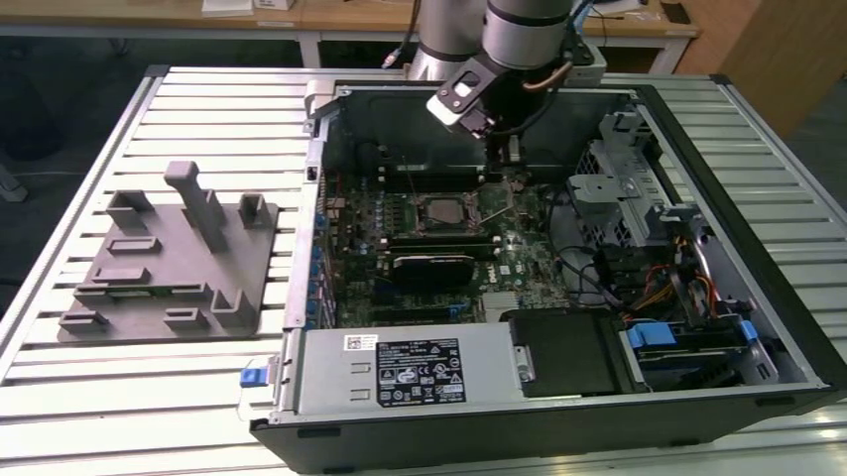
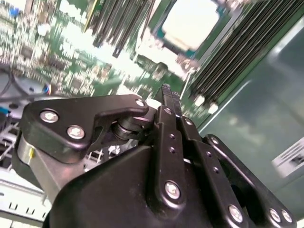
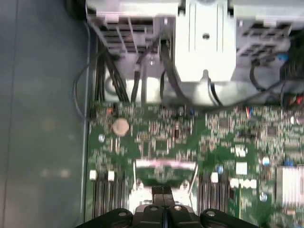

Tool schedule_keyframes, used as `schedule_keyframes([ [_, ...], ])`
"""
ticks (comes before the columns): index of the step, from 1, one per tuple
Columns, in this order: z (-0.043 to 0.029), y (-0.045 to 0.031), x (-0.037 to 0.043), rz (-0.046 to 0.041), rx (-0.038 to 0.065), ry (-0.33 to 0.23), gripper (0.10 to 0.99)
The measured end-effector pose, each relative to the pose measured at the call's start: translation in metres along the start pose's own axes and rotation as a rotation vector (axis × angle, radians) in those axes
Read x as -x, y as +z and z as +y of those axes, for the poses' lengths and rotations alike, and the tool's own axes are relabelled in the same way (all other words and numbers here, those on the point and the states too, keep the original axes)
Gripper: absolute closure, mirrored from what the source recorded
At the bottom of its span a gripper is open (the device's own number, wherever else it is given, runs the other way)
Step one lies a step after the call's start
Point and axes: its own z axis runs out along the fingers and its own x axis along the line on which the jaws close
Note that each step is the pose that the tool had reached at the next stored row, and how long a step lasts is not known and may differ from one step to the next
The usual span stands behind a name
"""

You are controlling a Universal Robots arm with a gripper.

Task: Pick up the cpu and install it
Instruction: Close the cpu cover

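Observation:
The cpu [image 2: 190,21] shows as a pale silver square lying flat in the socket of the green motherboard [image 2: 71,52]. In the exterior view the socket [image 1: 442,210] sits mid-board inside the open computer case. My gripper [image 1: 510,164] hangs just above the board, toward the exterior view's right of the socket and slightly behind it. In both wrist views the two black fingers [image 2: 166,95] are pressed together with nothing between them. My gripper [image 3: 162,191] is shut and apart from the cpu.
A grey plastic fixture [image 1: 173,263] with upright posts stands on the slatted table at the exterior view's left. Inside the case are a black heatsink block [image 1: 430,268], a power supply [image 1: 397,369], drive cages and cables [image 1: 649,258]. The case walls [image 1: 315,198] hem in the board.

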Motion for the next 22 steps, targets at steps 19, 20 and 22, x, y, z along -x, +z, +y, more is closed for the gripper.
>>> schedule_keyframes([
  [19, 0.0420, 0.0174, 0.0009, 0.0000, -0.003, 0.000, 0.980],
  [20, 0.0419, 0.0192, 0.0009, 0.0001, -0.004, 0.000, 0.980],
  [22, 0.0419, 0.0207, 0.0010, 0.0001, -0.004, 0.000, 0.980],
])
